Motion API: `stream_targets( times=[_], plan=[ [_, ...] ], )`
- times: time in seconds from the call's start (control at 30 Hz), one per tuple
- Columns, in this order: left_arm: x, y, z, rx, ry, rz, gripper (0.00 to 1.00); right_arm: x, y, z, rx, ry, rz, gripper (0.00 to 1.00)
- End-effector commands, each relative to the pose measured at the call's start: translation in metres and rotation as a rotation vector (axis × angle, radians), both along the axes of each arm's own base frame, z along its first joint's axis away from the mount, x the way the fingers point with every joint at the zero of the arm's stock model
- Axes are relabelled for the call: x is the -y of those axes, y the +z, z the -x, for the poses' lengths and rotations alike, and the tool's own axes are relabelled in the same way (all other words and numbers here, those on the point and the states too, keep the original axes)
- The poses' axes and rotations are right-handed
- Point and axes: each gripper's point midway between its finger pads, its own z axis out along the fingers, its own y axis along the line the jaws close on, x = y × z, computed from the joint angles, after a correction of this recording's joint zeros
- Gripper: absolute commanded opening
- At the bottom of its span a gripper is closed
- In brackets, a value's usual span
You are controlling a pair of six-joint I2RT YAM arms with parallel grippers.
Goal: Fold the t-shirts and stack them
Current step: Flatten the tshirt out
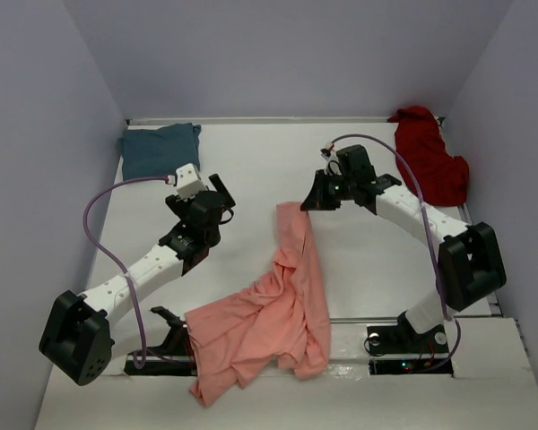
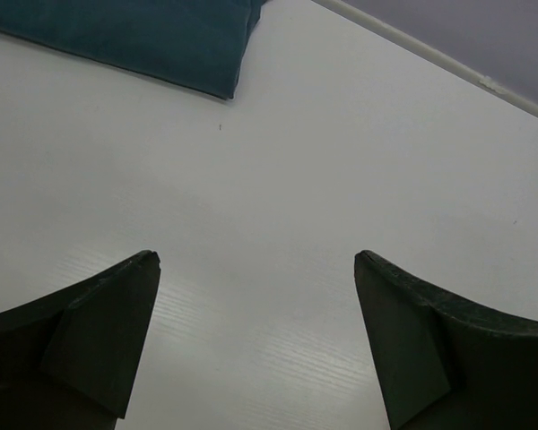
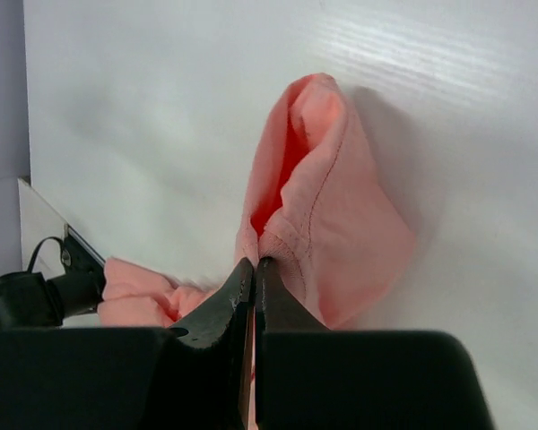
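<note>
Right end effector (image 3: 254,269) at bottom centre, dark fingers (image 3: 217,305) pressed together with a thin bit of pink shirt (image 3: 332,206) pinched between the tips. The grip sits on a stitched hem. Above the tips the cloth rises in a rounded, hollow fold and drapes down to the right, lying on the white surface (image 3: 161,107). More pink cloth is bunched low left. Black cable and hardware (image 3: 36,291) at left edge, detail unclear. Grey wall (image 3: 0,90) upper left.

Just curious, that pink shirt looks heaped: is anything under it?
Around the salmon-pink t-shirt only white table shows, and its near end overlaps the left arm's base mount. Anything beneath its folds is covered. The right gripper pinches its far end.
</note>
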Motion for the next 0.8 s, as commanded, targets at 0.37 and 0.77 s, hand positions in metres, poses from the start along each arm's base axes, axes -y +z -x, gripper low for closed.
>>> stream_targets(
  times=[0.37, 0.77],
  plan=[
    [0.022, 0.019, -0.013, 0.046, -0.103, 0.030, 0.99, 0.061, 0.010, -0.145, 0.122, -0.201, 0.113, 0.00],
    [0.057, 0.008, -0.016, -0.019, -0.260, 0.073, 0.99, 0.125, -0.038, -0.205, 0.086, -0.354, 0.212, 0.00]
  ],
)
